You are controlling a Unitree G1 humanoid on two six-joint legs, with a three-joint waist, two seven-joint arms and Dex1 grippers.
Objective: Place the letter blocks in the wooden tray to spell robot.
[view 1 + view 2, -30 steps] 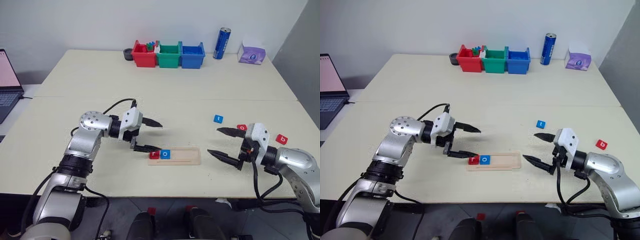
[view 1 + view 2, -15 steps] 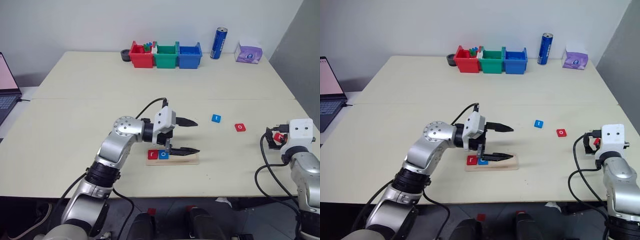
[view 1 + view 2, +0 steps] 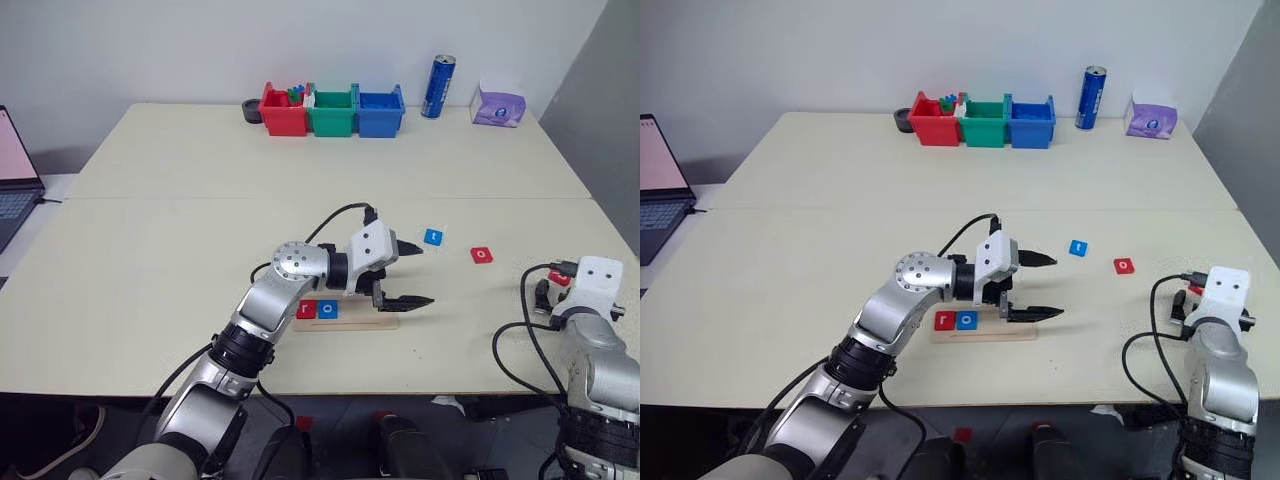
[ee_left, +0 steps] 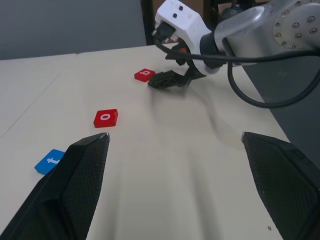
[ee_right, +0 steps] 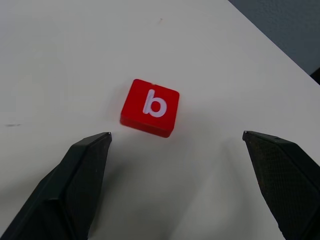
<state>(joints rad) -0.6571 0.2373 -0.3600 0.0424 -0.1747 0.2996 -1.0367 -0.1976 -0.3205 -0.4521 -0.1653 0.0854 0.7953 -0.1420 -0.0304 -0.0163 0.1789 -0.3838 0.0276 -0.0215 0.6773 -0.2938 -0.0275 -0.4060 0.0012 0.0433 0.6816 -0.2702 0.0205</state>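
Table-edge red b block (image 5: 150, 107) now before spread right gripper (image 5: 175, 145).

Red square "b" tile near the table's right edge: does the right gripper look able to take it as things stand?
Probably yes: the right gripper is open, the red square "b" tile lies flat just ahead between its fingers, with bare table around it.

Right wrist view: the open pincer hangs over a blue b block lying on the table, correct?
Not quite. The b block is red, not blue, as the right wrist view shows. The rest holds: the right pincer is open, with the block on the table.
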